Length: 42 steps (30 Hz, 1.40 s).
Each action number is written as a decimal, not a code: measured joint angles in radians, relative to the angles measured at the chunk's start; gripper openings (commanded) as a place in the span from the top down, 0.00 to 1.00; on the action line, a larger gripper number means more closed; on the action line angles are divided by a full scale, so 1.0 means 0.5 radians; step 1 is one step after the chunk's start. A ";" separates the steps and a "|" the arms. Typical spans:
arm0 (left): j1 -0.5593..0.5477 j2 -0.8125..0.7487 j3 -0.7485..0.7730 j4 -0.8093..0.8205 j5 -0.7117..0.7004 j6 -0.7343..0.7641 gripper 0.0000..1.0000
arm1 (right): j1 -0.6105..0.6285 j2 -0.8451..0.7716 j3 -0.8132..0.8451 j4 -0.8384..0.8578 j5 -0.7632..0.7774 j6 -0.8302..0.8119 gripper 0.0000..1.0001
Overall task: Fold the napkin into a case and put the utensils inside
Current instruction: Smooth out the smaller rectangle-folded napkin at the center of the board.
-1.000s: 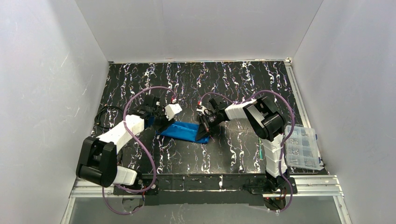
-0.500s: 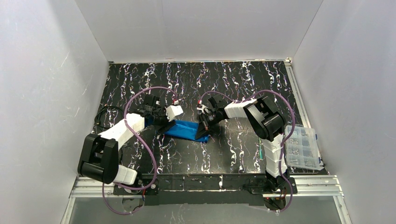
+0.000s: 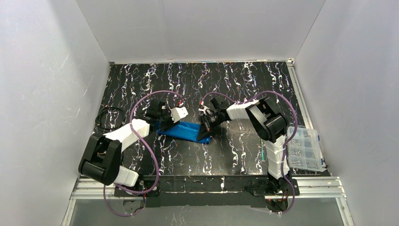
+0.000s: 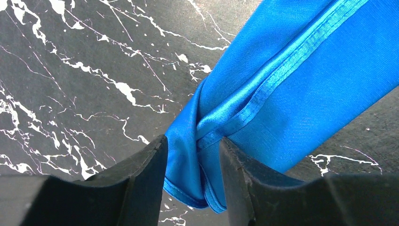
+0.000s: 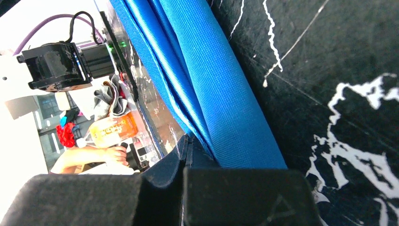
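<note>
The bright blue napkin [image 3: 186, 130] lies on the black marbled table as a long folded strip, its hems stacked along the edge [image 5: 211, 84]. My left gripper [image 3: 167, 126] is at its left end. In the left wrist view the jaws [image 4: 193, 141] pinch a bunched corner of the cloth [image 4: 306, 70] from both sides. My right gripper [image 3: 205, 133] is shut on the strip's right end, where the layers run in between the closed fingers [image 5: 187, 141]. A thin green sliver [image 3: 262, 149] beside the right arm may be the utensils; I cannot tell.
A clear plastic parts box [image 3: 306, 148] sits at the right edge of the table. A black cable coil [image 3: 106, 117] lies at the left edge. White walls enclose the table on three sides. Purple cables loop over both arms.
My left gripper has shifted right along the napkin's left end, and its jaws widened briefly then closed back on the bunched corner. The right gripper has not moved.
</note>
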 measured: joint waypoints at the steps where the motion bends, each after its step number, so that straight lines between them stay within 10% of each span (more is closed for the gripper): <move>1: -0.004 0.000 0.000 -0.004 0.000 0.000 0.62 | 0.000 -0.001 -0.003 0.003 -0.001 0.002 0.99; 10: -0.014 -0.018 0.001 -0.040 -0.007 -0.027 1.00 | 0.000 -0.001 -0.005 0.012 -0.001 0.024 0.99; 20: -0.065 -0.019 0.000 -0.056 -0.024 -0.020 1.00 | 0.007 -0.056 -0.008 -0.024 0.103 0.043 0.99; 28: -0.054 -0.098 0.019 -0.138 -0.077 -0.098 0.81 | 0.031 -0.127 -0.004 -0.069 0.277 0.052 0.99; 42: -0.129 -0.070 0.213 -0.727 0.495 -0.076 0.83 | 0.044 -0.131 -0.005 -0.069 0.297 0.089 0.99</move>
